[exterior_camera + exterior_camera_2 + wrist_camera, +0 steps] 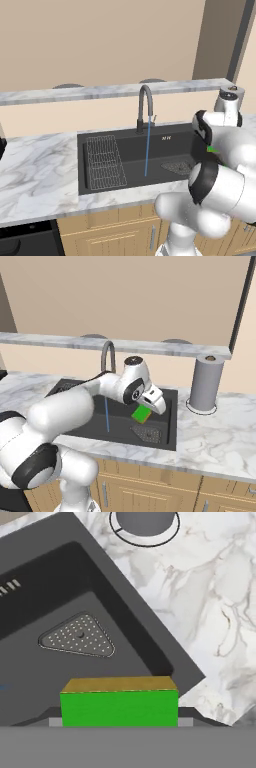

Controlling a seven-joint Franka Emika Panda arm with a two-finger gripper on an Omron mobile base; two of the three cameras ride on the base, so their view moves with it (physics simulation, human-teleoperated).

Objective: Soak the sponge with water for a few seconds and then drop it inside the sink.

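Note:
My gripper [145, 410] is shut on the bright green sponge [141, 414], which hangs above the right part of the dark sink [172, 423]. In the hand view the sponge [119, 704] sits between the fingertips, over the basin floor near the mesh drain [77, 639]. A thin blue stream of water [107, 415] falls from the grey gooseneck faucet [107, 356], left of the sponge and apart from it. From the left base view a sliver of the sponge [213, 149] shows behind my arm, right of the water [147, 150].
A wire grid rack [104, 162] lies in the left half of the sink [130, 142]. A grey cylinder [205, 383] stands on the marble counter [215, 441] right of the basin. A raised ledge [100, 91] runs behind the faucet [144, 105].

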